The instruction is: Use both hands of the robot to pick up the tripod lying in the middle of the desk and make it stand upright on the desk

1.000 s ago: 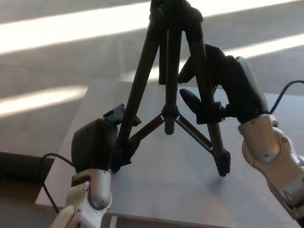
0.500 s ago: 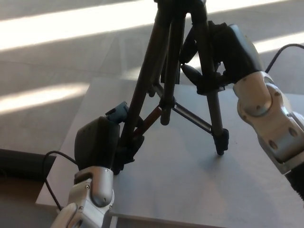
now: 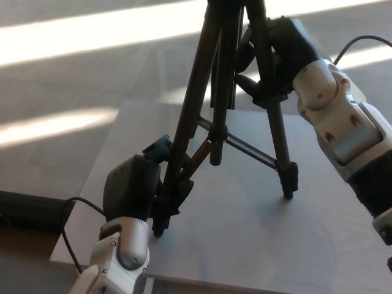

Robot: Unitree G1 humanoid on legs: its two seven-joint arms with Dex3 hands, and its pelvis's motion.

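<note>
The tripod (image 3: 229, 92) stands upright in the middle of the desk (image 3: 245, 245), its legs spread. The left hand (image 3: 138, 187) is closed around the lower part of the near-left leg, close to its foot. The right hand (image 3: 278, 52) is closed around the upper part of the right leg.

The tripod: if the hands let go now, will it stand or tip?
The tripod probably stands: its legs are spread and braced. It looks stiff, not floppy. Being tall and narrow-footed, it may tip if the left hand or right hand nudges a leg.
</note>
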